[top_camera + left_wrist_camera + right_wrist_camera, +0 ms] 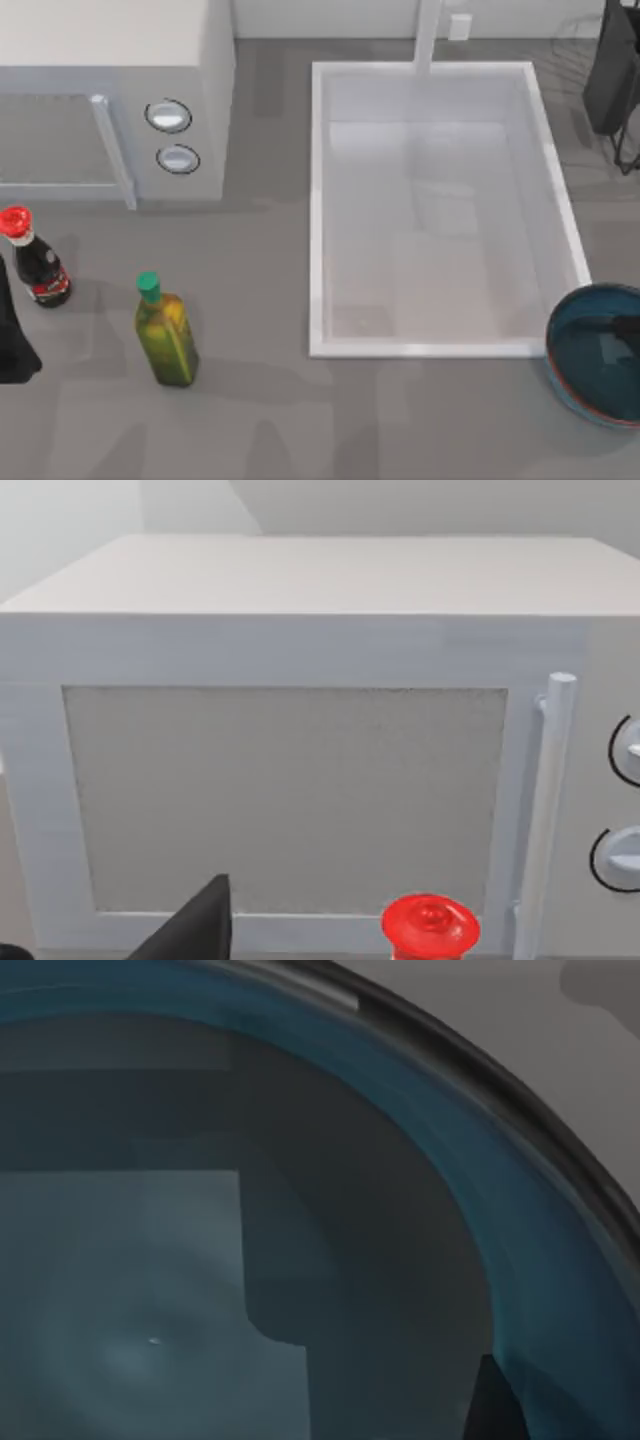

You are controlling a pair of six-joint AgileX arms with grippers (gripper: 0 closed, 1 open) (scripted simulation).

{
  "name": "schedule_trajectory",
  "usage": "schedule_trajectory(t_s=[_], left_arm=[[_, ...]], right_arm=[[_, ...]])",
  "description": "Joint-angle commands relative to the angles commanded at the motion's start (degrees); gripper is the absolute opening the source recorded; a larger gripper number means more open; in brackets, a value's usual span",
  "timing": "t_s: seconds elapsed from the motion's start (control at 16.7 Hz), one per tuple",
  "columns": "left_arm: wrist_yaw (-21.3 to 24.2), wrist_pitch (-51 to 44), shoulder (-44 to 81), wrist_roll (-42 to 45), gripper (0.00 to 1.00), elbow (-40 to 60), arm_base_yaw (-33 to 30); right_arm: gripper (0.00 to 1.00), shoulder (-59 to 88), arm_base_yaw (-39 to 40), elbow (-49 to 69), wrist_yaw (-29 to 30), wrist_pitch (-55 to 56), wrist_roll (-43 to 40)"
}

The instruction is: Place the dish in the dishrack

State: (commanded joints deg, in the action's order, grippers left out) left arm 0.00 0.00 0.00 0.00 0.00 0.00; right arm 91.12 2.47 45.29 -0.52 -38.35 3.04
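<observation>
The dish (pixel 592 352), a shallow teal-blue bowl with a thin red rim line, is held up by my right gripper at the right edge, over the sink's near right corner. My right gripper (pixel 629 336) is a dark shape at the dish's right side. In the right wrist view the dish's glossy inside (pixel 300 1210) is very close. Thin dark wires of the dishrack (pixel 625 160) show at the far right, behind the sink. My left gripper (pixel 14 340) is parked at the left edge beside a dark bottle.
A white sink basin (pixel 322 200) with a faucet (pixel 428 35) takes up the middle. A white microwave (pixel 110 90) stands at the back left. A red-capped dark bottle (pixel 36 262) and a green-capped oil bottle (pixel 166 335) stand at the front left.
</observation>
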Motion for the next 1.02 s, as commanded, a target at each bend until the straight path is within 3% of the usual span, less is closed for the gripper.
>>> schedule_trajectory(t_s=[0.42,1.02], left_arm=[[0.0,0.0,0.0,0.0,1.00,0.0,0.0],[0.0,0.0,0.0,0.0,1.00,0.0,0.0]], right_arm=[[0.00,-0.2,-0.1,4.0,0.0,-4.1,0.0],[0.00,-4.7,-0.6,35.6,0.0,-41.9,-0.5]])
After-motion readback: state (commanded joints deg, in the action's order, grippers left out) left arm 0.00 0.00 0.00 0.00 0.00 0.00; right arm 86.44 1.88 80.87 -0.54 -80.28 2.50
